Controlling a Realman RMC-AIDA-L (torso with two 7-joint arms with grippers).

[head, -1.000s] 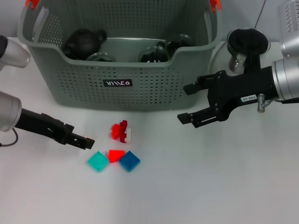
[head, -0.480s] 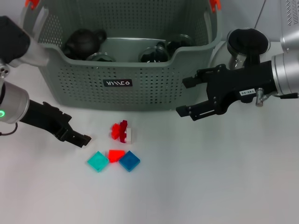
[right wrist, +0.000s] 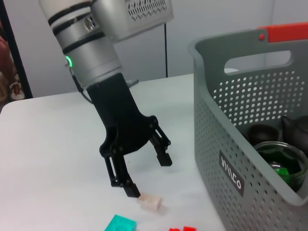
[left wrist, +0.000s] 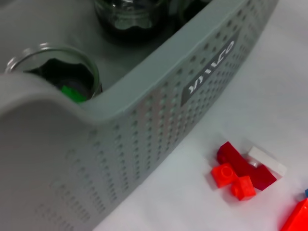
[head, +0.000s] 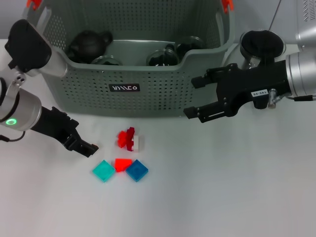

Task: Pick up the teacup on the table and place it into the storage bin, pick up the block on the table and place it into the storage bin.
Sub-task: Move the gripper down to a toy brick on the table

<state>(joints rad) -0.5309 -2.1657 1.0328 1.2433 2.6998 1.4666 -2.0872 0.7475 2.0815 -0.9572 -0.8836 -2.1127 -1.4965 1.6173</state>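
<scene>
Lower left of the head view, your left gripper hovers spread near the red block. Your right gripper hangs apart, empty, beside the storage bin.

black stand – right of bin | white table

The storage bin stands at the far side of the bench, ahead of me. Inside it lie a teapot toward my left and glass cups toward the middle. In front of the bin, a cluster of blocks rests on the bench; nearer me lie three flat blocks side by side, touching. My left gripper sits just left of the blocks, low over the bench. My right gripper hangs at the bin's right front corner, fingers apart. A stand is right of the bin, behind my right arm.
</scene>
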